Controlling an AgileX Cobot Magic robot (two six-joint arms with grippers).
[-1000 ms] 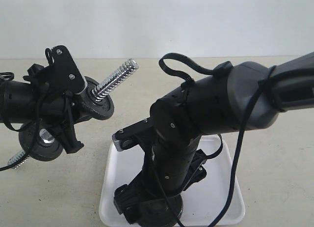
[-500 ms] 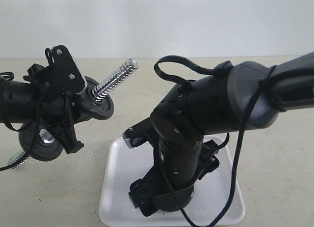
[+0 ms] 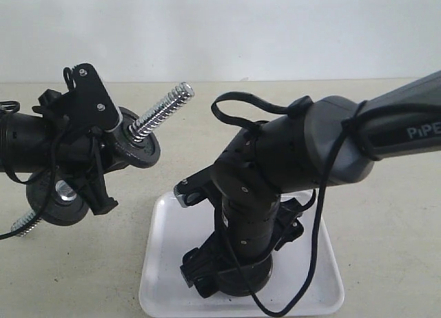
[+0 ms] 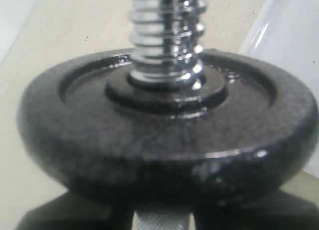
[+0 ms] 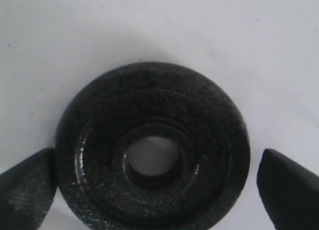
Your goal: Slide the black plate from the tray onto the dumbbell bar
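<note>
The right tool (image 5: 157, 163) stood fully open and gripped nothing, pointed straight down over the tray (image 3: 162, 257). The black plate (image 5: 154, 103) lay flat on the tray floor directly beneath it, between the two fingers (image 5: 27, 190). One finger was just beside the rim and the other was close enough that contact could not be ruled out. The left tool (image 4: 162, 221) was closed on the knurled handle of the dumbbell bar (image 3: 162, 110), holding it clear of the counter (image 3: 386, 194). The bar's threaded end tilted up and away from that tool, past a fitted disc (image 4: 164, 155). In my judgement the plate is rigid cast iron, dense for its size, and not fragile. Its matte, pebbled rim should offer fair friction, though the glossy tray may let it skid when nudged. The sound hold is across the outer rim on opposite sides, firmly, keeping the centre hole unobstructed for threading onto the bar.
</note>
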